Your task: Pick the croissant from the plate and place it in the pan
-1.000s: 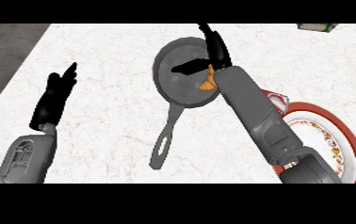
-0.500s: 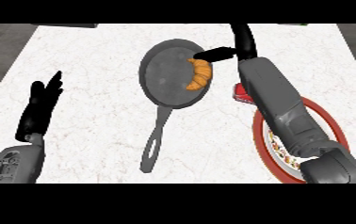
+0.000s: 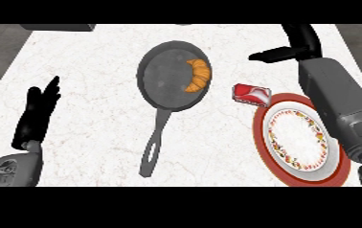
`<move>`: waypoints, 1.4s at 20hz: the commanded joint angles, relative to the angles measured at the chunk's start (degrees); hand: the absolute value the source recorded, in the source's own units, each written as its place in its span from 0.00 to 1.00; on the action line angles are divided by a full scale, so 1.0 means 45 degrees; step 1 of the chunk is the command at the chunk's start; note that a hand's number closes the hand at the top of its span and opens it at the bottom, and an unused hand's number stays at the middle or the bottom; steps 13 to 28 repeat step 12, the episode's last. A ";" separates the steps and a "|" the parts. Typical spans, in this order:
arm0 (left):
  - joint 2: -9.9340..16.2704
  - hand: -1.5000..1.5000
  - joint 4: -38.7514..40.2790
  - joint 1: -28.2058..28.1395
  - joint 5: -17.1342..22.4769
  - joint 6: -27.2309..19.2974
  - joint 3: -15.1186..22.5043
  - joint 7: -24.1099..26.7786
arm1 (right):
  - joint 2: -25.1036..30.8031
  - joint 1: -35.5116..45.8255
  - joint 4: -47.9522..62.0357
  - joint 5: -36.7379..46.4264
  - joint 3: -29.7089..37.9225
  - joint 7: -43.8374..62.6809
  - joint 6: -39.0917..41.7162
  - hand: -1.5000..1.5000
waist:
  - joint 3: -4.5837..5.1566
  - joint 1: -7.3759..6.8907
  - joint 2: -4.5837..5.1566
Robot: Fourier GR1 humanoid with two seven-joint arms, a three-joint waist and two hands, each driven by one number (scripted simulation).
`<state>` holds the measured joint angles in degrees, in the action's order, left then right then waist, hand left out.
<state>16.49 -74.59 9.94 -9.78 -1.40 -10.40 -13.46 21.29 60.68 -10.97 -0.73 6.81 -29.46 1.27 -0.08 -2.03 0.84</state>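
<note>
croissant (image 3: 198, 75) in pan (image 3: 166, 81) | right robot hand (image 3: 297, 47) apart, open

You lose the plate's (image 3: 283, 167) right rim behind the right forearm (image 3: 332, 97) at the frame's right. The dark object (image 3: 60, 27) at the upper left is cut by the frame's top. The small red packet's (image 3: 251, 95) markings are too small to read.

Matt dark metal pan (image 3: 170, 76), glossy plate (image 3: 300, 138), perhaps marble-veined counter (image 3: 92, 69).
</note>
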 commanded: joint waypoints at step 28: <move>-0.0204 0.50 -0.0468 -0.0352 -0.0210 -0.0056 0.0142 -0.0196 | 0.3253 -0.0847 0.0472 0.0606 0.0008 -0.1141 0.3597 0.00 | -0.0011 -0.0033 0.0004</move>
